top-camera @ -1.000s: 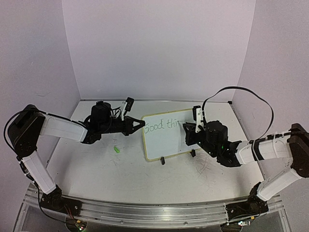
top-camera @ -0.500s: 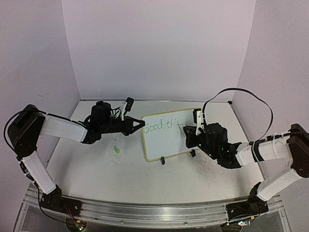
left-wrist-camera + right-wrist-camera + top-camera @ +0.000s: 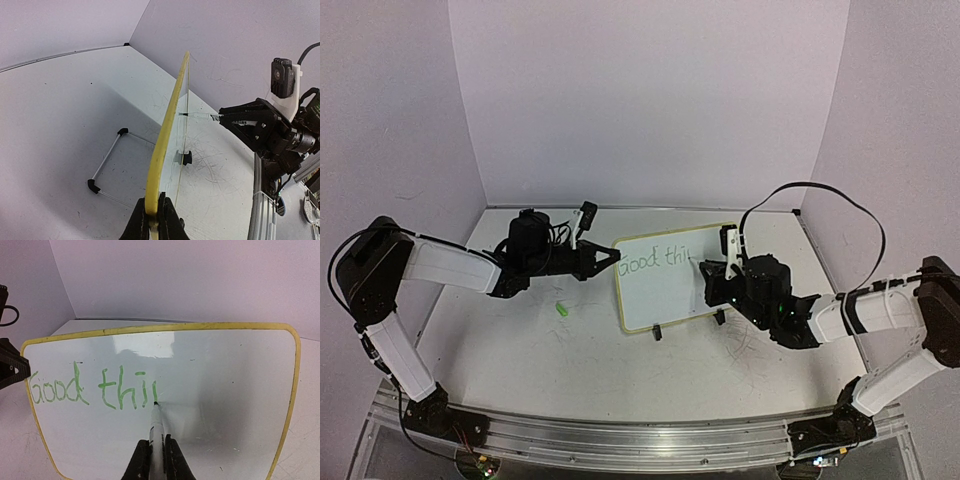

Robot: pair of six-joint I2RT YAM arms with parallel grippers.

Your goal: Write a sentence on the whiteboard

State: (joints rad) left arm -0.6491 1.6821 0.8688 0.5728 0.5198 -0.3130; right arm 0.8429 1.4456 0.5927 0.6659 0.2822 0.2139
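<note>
Observed: right hand [image 3: 157, 456] closed on the marker [image 3: 156, 425], tip touching the whiteboard [image 3: 230, 390] mid-desk, where the sentence [image 3: 90, 390] reads "Good thi" (unfinished). The left hand [image 3: 154, 220] is pinched shut on its yellow rim [image 3: 167, 135]. Recommend light, even pressure and short strokes. Scratched white desk [image 3: 570, 370]; lilac walls [image 3: 650, 100].

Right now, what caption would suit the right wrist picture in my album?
Right hand holds a marker tip on the whiteboard, its unfinished green sentence reading "Good thi".
</note>
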